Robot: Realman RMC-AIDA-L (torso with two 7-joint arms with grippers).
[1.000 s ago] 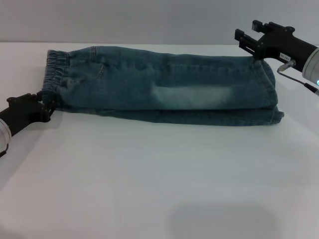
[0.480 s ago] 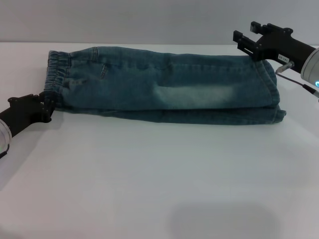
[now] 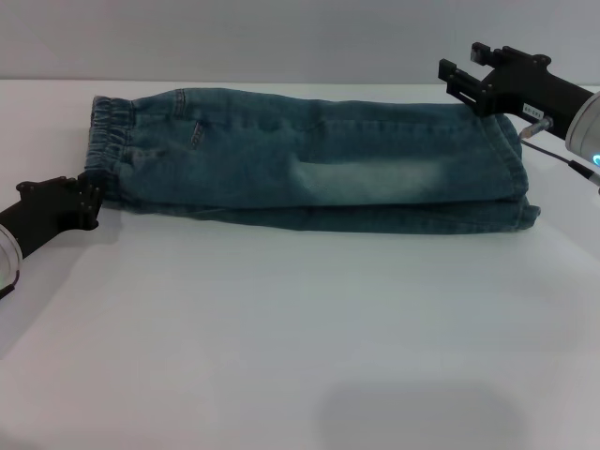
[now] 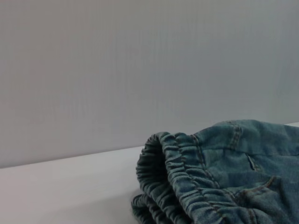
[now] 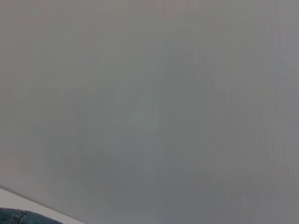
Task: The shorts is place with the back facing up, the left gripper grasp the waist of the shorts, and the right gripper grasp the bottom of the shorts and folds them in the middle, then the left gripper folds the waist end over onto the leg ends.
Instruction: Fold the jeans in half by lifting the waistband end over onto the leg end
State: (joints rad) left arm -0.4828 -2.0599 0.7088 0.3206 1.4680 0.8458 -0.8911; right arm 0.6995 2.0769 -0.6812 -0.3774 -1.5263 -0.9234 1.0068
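Observation:
The blue denim shorts (image 3: 309, 159) lie folded lengthwise across the far half of the white table. The puckered waist of the shorts (image 3: 108, 141) is at the left, and fills the lower part of the left wrist view (image 4: 177, 172). The leg ends (image 3: 514, 178), the bottom of the shorts, lie stacked at the right. My left gripper (image 3: 92, 203) rests low on the table, nearly closed, its tips right beside the waist's near corner. Open and holding nothing, my right gripper (image 3: 466, 75) hovers above the far corner of the leg ends. A sliver of denim (image 5: 18, 218) shows in the right wrist view.
The white table (image 3: 300, 328) stretches bare toward me in front of the shorts. A plain grey wall (image 3: 281, 37) stands just behind the table's far edge.
The waist's left edge has shifted slightly right, along with the left gripper, and the fabric has settled. The right gripper stayed still above the leg ends.

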